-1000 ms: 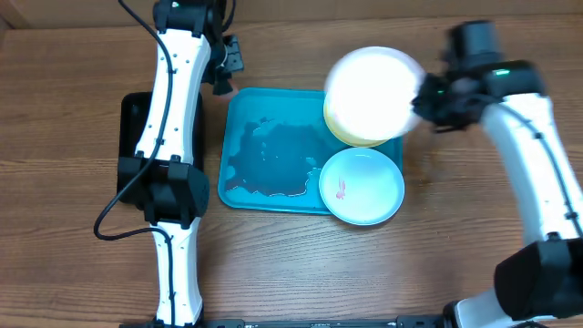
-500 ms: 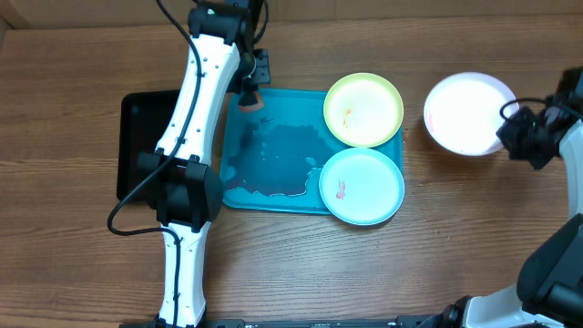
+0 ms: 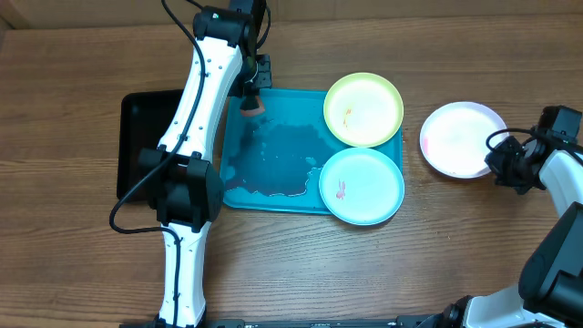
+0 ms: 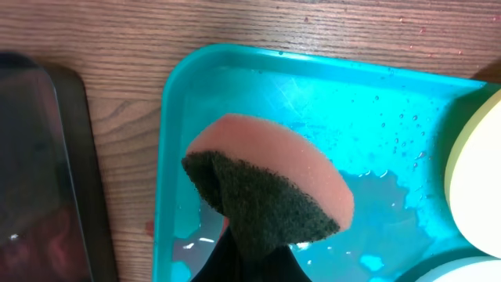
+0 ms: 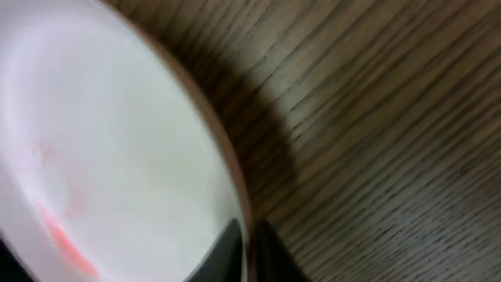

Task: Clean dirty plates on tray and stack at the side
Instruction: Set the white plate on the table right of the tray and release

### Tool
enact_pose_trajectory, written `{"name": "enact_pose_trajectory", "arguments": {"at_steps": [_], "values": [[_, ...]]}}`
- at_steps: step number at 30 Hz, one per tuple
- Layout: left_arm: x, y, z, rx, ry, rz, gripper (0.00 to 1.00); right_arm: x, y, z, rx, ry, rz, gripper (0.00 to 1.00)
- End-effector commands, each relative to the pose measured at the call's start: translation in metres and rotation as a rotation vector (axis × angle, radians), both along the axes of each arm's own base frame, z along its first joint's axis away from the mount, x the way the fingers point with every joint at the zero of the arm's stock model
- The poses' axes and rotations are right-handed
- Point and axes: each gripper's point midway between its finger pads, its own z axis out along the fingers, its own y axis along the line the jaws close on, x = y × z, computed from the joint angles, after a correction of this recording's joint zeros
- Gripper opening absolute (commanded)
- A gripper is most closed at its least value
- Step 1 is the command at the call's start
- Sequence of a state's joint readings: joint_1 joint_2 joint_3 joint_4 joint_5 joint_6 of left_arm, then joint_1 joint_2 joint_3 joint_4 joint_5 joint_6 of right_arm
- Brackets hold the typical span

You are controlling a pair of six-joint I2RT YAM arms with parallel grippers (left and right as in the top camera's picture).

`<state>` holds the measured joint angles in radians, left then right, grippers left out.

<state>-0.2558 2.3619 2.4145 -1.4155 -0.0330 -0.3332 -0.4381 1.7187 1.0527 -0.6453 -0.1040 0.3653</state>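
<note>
Now we look down on the turquoise tray [image 3: 235, 128] in the middle of the table [image 3: 73, 255]; a sheet of water [image 3: 282, 155] spreads over its left and middle floor; on its far right corner sits the pale yellow plate [image 3: 363, 109], a small red smear near its centre; just in front, on the near right corner and hanging over the rim, lies the blue-rimmed plate [image 3: 362, 185], red-marked too. Off the tray, tilted over the wood to the right, is the white plate [image 3: 463, 138], pinkish along its left rim; the right gripper [image 3: 504, 162] sits at its right edge, and the wrist view shows dark fingers [image 5: 228, 247] either side of that rim, holding it up off the wood. Over the tray's far left corner the left gripper [image 3: 252, 88] pinches the sponge [image 4: 266, 184], orange with a dark scouring face; beside the tray lies the black tray [image 3: 137, 118].
</note>
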Motion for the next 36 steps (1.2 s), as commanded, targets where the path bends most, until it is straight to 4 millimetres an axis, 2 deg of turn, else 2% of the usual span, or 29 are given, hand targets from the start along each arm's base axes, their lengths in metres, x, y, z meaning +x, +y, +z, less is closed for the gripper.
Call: {"name": "enact_pose_trajectory", "arguments": {"at_steps": [1, 4, 8, 12, 14, 19, 24, 32, 36], "values": [[-0.001, -0.006, 0.003, -0.003, -0.009, -0.045, 0.04, 0.000, -0.002, 0.001, -0.004, -0.002, -0.008, 0.24], [0.000, -0.006, 0.003, -0.002, -0.013, -0.052, 0.04, 0.000, 0.005, 0.002, 0.023, 0.001, 0.012, 0.40], [0.000, -0.007, 0.003, -0.002, -0.013, -0.053, 0.04, 0.001, 0.027, 0.017, 0.142, 0.003, 0.073, 0.42], [0.000, -0.009, 0.003, -0.003, -0.017, -0.057, 0.04, 0.004, 0.064, 0.041, 0.265, -0.013, 0.222, 0.46], [0.000, -0.010, 0.004, -0.003, -0.018, -0.059, 0.04, -0.001, 0.077, 0.042, 0.283, 0.018, 0.257, 0.47], [0.000, -0.012, 0.003, -0.003, -0.017, -0.063, 0.04, -0.018, 0.113, 0.037, 0.303, 0.112, 0.366, 0.47], [0.001, -0.012, 0.004, -0.004, -0.021, -0.063, 0.04, -0.033, 0.143, 0.021, 0.282, 0.190, 0.455, 0.47], [0.001, -0.012, 0.004, -0.004, -0.021, -0.063, 0.04, -0.053, 0.180, -0.003, 0.288, 0.240, 0.535, 0.46], [0.001, -0.012, 0.004, -0.003, -0.021, -0.063, 0.04, -0.062, 0.196, -0.018, 0.281, 0.244, 0.589, 0.36]]}}
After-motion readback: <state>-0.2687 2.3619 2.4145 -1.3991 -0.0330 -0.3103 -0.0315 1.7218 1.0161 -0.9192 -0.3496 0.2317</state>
